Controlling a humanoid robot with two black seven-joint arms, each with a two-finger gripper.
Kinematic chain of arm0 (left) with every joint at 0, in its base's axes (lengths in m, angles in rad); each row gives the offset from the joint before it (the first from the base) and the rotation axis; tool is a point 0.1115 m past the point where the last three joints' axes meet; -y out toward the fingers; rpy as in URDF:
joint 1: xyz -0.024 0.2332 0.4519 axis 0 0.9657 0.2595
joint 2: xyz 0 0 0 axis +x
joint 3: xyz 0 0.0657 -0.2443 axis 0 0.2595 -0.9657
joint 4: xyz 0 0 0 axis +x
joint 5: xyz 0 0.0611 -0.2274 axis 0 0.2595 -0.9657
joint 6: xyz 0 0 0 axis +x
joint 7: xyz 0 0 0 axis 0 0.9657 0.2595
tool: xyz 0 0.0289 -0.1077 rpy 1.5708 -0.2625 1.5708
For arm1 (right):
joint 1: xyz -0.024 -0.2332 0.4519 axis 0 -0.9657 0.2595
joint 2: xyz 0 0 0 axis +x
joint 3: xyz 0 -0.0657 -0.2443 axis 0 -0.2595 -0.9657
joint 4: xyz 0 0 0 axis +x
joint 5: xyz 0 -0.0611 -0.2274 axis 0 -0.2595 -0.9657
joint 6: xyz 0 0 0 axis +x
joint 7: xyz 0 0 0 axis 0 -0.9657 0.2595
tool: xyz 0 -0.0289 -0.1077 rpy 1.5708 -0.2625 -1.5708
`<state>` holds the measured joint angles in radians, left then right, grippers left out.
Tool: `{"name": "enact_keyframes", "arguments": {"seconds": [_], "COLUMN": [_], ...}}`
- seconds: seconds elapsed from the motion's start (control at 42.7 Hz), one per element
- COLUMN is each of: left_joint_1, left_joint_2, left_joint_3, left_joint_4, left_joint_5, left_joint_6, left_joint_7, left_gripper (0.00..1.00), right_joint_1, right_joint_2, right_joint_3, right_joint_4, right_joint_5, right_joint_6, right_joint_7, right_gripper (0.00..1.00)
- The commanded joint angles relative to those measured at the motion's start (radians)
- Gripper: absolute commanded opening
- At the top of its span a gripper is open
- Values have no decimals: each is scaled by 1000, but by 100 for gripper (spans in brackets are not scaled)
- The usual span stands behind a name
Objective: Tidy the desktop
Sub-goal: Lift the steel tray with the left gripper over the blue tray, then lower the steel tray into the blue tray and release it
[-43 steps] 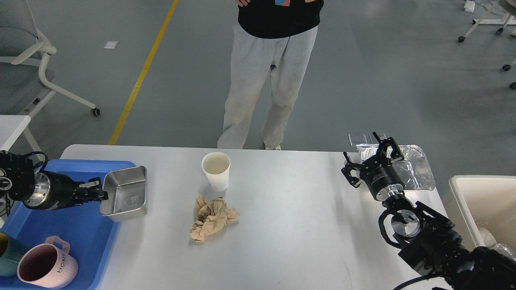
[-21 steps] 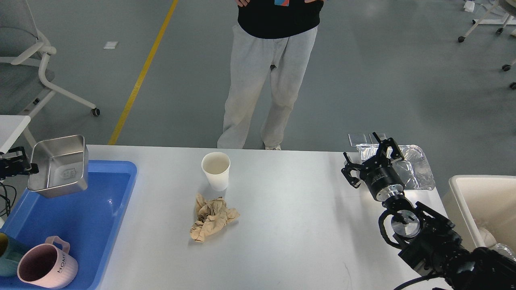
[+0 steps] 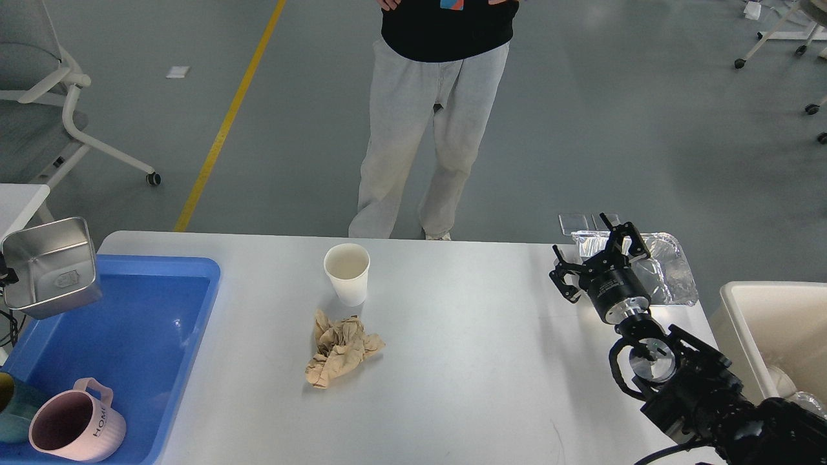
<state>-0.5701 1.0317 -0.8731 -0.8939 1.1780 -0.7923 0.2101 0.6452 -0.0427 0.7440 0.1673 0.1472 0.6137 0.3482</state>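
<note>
The white-grey desktop [image 3: 484, 361] carries a white paper cup [image 3: 347, 274] standing upright and a crumpled brown paper [image 3: 339, 349] just in front of it. A crinkled silver foil wrapper [image 3: 669, 268] lies at the far right corner. My right gripper [image 3: 597, 253] is open and empty, just left of the wrapper. My left gripper [image 3: 4, 276] shows only as a dark sliver at the left edge. It holds a steel container [image 3: 48, 266] tilted in the air over the far left corner of the blue tray [image 3: 129, 336].
A pink mug [image 3: 74, 426] and a teal cup [image 3: 10, 403] sit in the blue tray's near end. A beige bin [image 3: 775, 329] stands off the desktop's right edge. A person [image 3: 420, 129] stands at the far edge. A small white table [image 3: 19, 200] is at left.
My left gripper has lifted the steel container from above the tray's right rim and carried it left and up, almost out of view. The right arm has hardly moved.
</note>
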Motion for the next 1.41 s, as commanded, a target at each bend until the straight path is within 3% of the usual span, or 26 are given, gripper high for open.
{"name": "enact_keyframes", "arguments": {"seconds": [0.0, 0.211, 0.422, 0.937, 1.172, 1.383], "left_joint_1": [2, 2, 1, 2, 6, 7], "left_joint_2": [-87, -186, -269, -370, -400, -390], "left_joint_3": [16, 88, 91, 89, 92, 95], "left_joint_4": [88, 138, 207, 297, 314, 314], "left_joint_5": [6, -6, -12, -14, -15, -92], "left_joint_6": [53, 174, 235, 283, 308, 306], "left_joint_7": [14, 15, 14, -1, 0, -1], "left_gripper": [0, 0, 0, 1, 11, 37], "right_joint_1": [-2, -6, -9, -7, -7, -7], "right_joint_2": [-2, -2, -17, -26, -26, -26], "right_joint_3": [0, 0, -1, 0, -1, 0], "right_joint_4": [0, 0, -2, -2, -2, -2], "right_joint_5": [0, 0, 0, 0, 0, 0], "right_joint_6": [0, 0, 0, 1, 0, 1], "right_joint_7": [0, 0, 0, 0, 0, 0], "right_gripper": [100, 100, 100, 100, 100, 100]}}
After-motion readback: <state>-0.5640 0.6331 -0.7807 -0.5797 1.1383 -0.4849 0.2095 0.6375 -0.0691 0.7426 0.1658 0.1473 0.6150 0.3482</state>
